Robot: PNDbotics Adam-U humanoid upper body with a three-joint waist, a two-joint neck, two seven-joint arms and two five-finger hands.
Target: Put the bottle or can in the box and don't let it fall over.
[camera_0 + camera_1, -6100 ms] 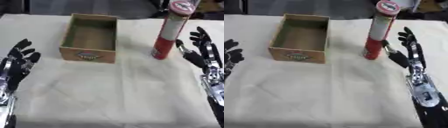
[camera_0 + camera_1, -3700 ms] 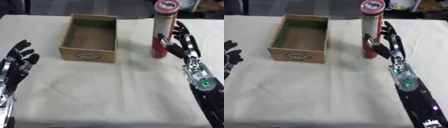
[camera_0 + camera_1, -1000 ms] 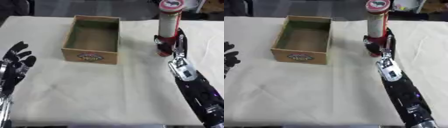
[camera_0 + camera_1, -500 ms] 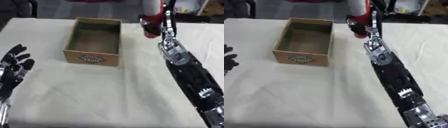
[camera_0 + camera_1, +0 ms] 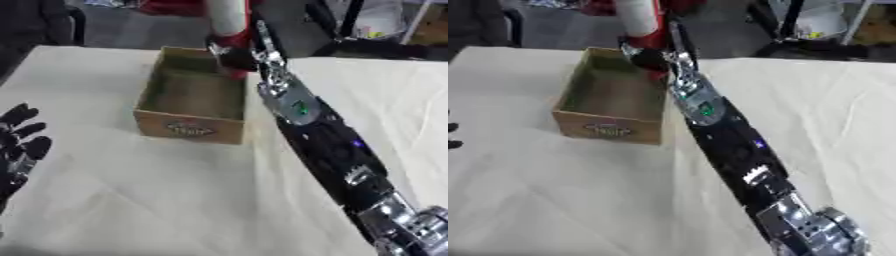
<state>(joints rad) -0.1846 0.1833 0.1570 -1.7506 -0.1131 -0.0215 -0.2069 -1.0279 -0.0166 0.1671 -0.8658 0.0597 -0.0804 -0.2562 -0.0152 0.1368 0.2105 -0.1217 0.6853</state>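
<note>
A tall can (image 5: pixel 227 22), white above and red at its base, is held upright and off the table. Its base hangs over the far right corner of the open cardboard box (image 5: pixel 188 129). My right hand (image 5: pixel 248 51) is shut on the can's red lower part, with the arm stretched out from the lower right. The top of the can is cut off by the view's upper edge. The inside of the box shows nothing in it. My left hand (image 5: pixel 19 145) rests open at the left edge, fingers up, well away from the box.
A cream cloth (image 5: pixel 157 200) covers the table. Beyond the far edge are a dark chair (image 5: pixel 44 22), a white bin (image 5: pixel 381 20) and black stands (image 5: pixel 785 30).
My right hand has carried the can left, from beside the box to over its far right corner. The whole view has also shifted. The left hand has moved a little away from the box.
</note>
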